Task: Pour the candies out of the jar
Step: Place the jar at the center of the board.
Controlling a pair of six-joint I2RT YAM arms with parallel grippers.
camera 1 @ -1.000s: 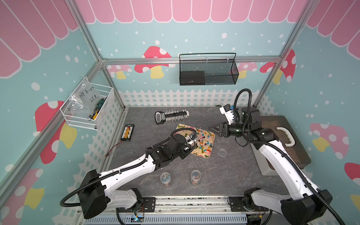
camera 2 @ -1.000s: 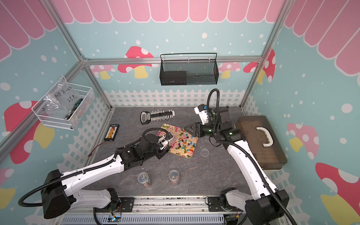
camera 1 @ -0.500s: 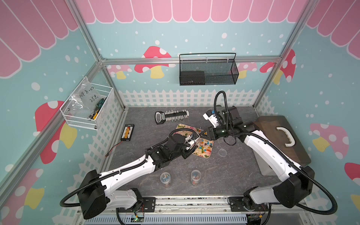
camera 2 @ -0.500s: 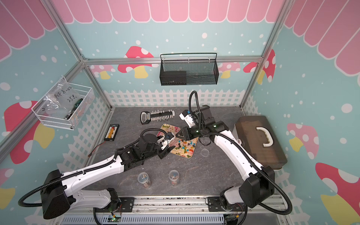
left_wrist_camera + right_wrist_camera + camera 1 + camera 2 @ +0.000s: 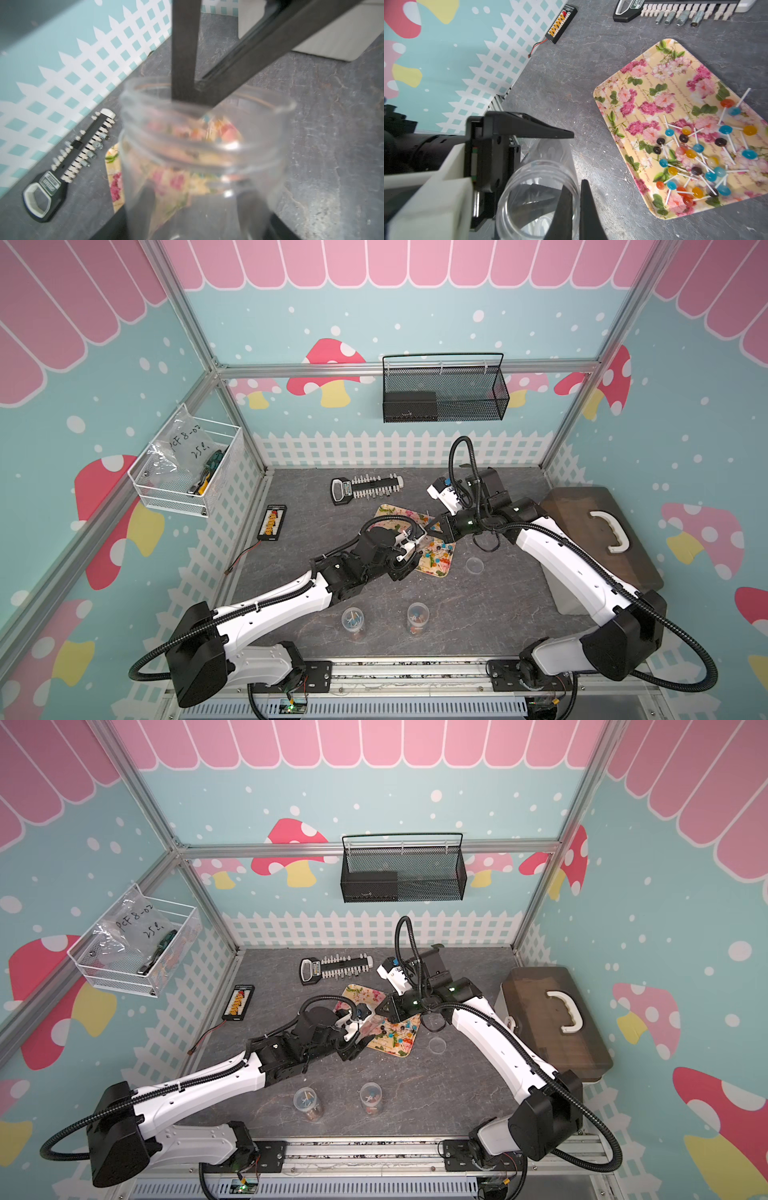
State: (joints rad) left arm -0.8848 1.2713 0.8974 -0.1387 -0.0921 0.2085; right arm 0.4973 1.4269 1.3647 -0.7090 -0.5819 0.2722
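The candies (image 5: 698,148) lie on the tray (image 5: 643,83), the jar (image 5: 207,166) left of them, the socket rack (image 5: 368,488) behind.

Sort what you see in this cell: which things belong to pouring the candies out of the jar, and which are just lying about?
Job: clear jar, lollipop candies, floral tray, left end effector, right end effector.

Lying about: socket set, connector board, brown carry case, black mesh basket, white wire basket.
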